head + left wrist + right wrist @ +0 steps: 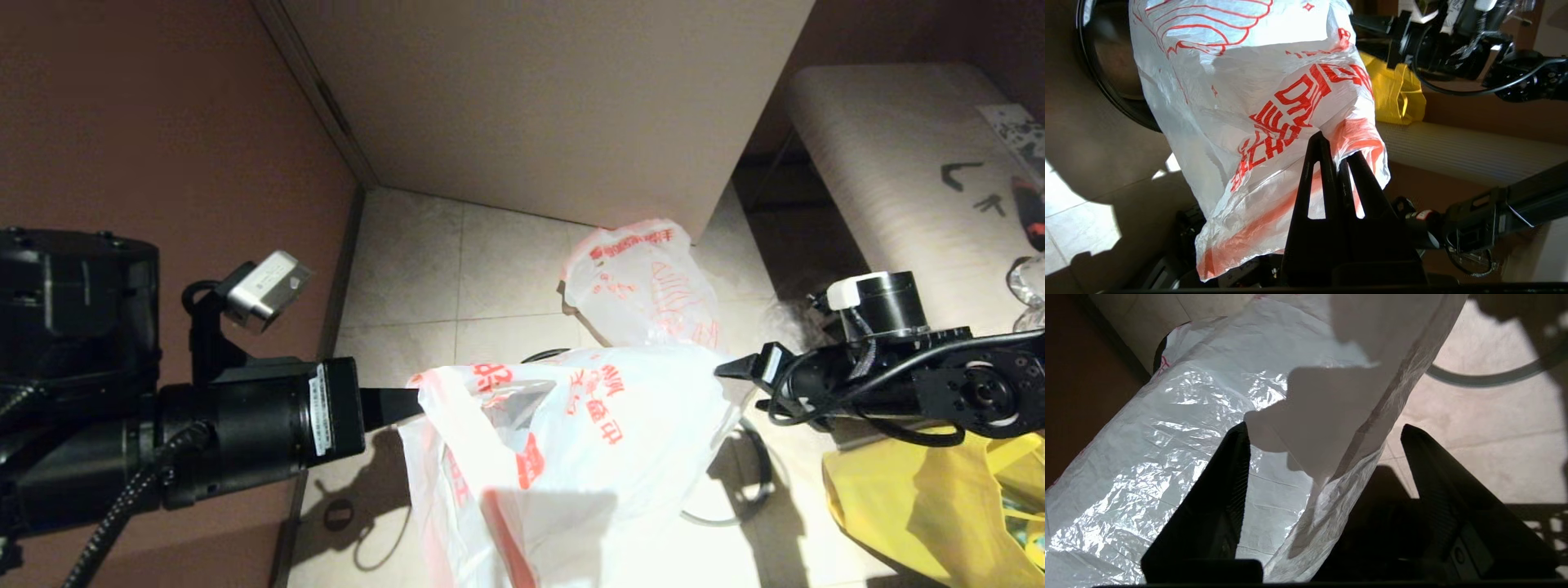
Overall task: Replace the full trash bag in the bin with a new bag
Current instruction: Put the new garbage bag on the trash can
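The new bag (555, 457), limp white plastic with red text, hangs stretched between my two grippers in the middle of the head view. My left gripper (1337, 153) is shut on its red-edged rim, at the bag's left side (412, 404). My right gripper (1325, 430) is open with the bag's other edge (1331, 486) lying loosely between the fingers; it is at the bag's right side (727, 369). The full trash bag (645, 286) stands bulging on the floor behind. The bin (1133, 112) is mostly hidden under the new bag; only part of its black rim (763, 457) shows.
A loose grey ring (706, 516) lies on the tiled floor beside the bin (1486, 377). A yellow bag (922, 506) sits at the right. A beige cabinet (555, 106) stands behind, a brown wall (163, 122) on the left, a pale bench (898, 163) at the right.
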